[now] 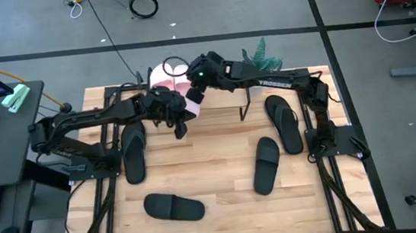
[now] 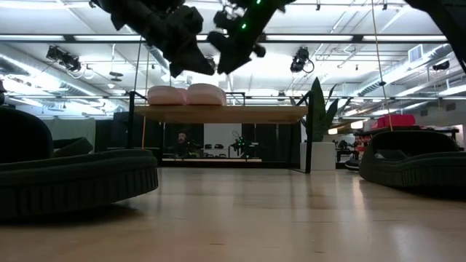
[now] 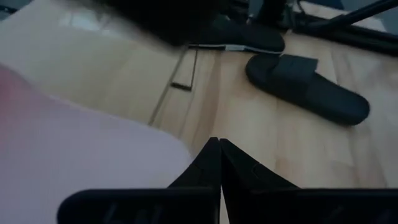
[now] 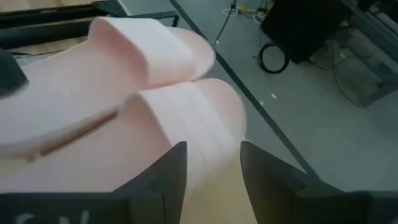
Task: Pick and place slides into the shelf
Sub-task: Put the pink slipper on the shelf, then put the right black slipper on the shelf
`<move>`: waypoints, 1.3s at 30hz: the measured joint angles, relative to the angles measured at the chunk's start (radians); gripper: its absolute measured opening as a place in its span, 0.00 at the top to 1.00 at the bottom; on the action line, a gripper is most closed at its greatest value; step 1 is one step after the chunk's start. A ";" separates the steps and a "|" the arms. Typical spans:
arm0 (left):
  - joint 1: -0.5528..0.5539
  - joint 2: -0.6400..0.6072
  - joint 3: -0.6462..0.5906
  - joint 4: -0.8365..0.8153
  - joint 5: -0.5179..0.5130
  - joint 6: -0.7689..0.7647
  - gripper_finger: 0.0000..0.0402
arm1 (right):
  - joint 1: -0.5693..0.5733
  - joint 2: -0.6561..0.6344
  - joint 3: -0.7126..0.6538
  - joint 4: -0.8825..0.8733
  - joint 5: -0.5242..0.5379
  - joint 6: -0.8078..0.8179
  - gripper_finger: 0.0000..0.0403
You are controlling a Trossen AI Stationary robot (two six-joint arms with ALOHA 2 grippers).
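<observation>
Slatted wood table (image 1: 222, 184), lab floor beyond. Two pink slides (image 2: 186, 94) sit side by side on shelf (image 2: 226, 113) at far edge. Right gripper (image 4: 211, 163), fingers apart, holds nothing, hovers over nearer one. Left gripper (image 3: 219, 163), fingers closed, empty, just beside. Four black slides remain on table; black slide (image 1: 133, 150) lies nearest left arm, long axis front-to-back.

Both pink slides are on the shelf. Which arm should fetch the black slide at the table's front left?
Left, probably. The black slide lies on the left arm's side; the left gripper, fingers shut and empty, is nearer than the right gripper.
</observation>
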 joint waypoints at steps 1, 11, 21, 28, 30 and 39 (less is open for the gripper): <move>-0.003 -0.011 -0.001 -0.013 0.001 -0.001 0.99 | 0.004 -0.016 0.000 -0.019 0.004 0.002 0.61; -0.096 -0.007 -0.002 -0.082 0.003 0.050 0.99 | 0.113 -0.171 0.001 -0.304 0.011 0.163 0.80; -0.048 0.098 -0.001 -0.041 -0.018 0.078 0.99 | 0.296 -0.170 -0.035 -0.360 0.211 0.189 0.97; 0.033 0.114 -0.001 -0.032 -0.043 0.070 0.99 | 0.330 -0.182 -0.035 -0.358 0.234 0.192 0.97; 0.048 0.114 -0.001 -0.029 -0.046 0.070 0.99 | 0.332 -0.187 -0.035 -0.360 0.235 0.192 0.97; 0.009 0.114 -0.001 -0.034 -0.027 0.006 0.98 | 0.341 -0.190 -0.035 -0.383 0.242 0.206 0.98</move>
